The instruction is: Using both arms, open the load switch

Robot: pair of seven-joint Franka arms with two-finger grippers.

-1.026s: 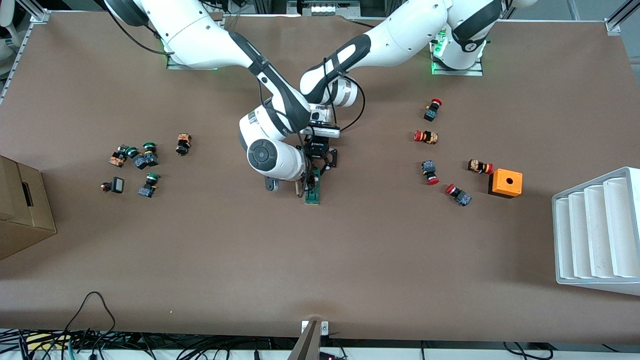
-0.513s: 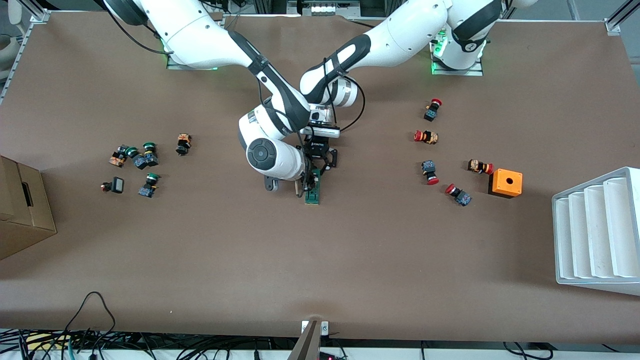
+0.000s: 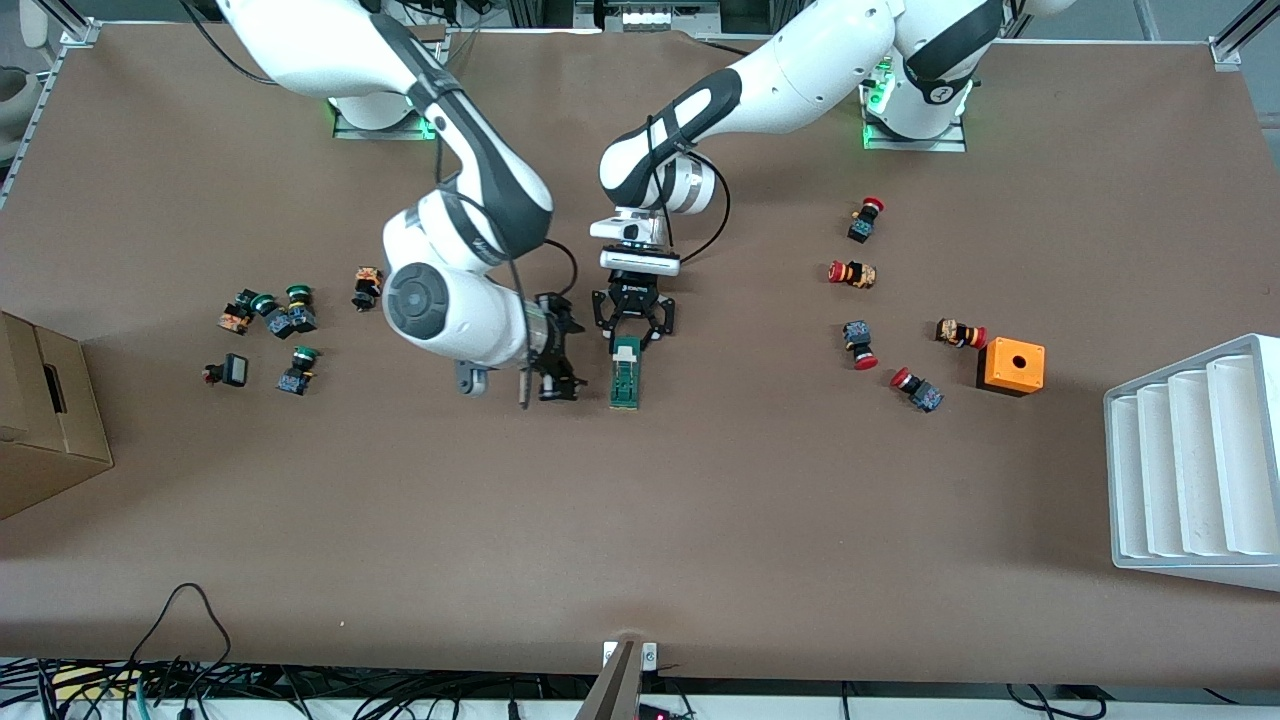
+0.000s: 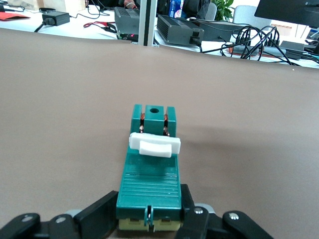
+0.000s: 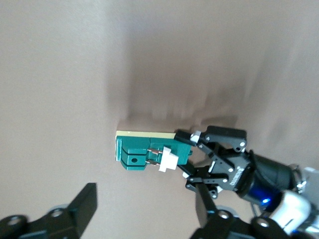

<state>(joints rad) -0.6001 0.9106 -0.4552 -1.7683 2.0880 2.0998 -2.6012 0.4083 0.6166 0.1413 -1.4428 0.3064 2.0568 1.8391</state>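
The dark-green load switch (image 3: 626, 380) lies on the brown table near its middle, its white sliding piece (image 4: 154, 146) standing across the top. My left gripper (image 3: 628, 332) is shut on the end of the switch farther from the front camera, with a black finger (image 4: 97, 215) pressed on each side of the green body (image 4: 149, 174). My right gripper (image 3: 553, 364) hangs open beside the switch, toward the right arm's end, and touches nothing. In the right wrist view the load switch (image 5: 147, 149) and the left gripper (image 5: 192, 144) show past my right gripper (image 5: 144, 209), whose jaws stand wide.
Several red-capped push-buttons (image 3: 862, 345) and an orange box (image 3: 1011, 366) lie toward the left arm's end, with a white slotted rack (image 3: 1195, 460) at the table edge. Green-capped push-buttons (image 3: 285, 320) and a cardboard box (image 3: 40, 420) sit toward the right arm's end.
My right gripper has opened and drawn away from the load switch toward the right arm's end. The left gripper and the switch have stayed put.
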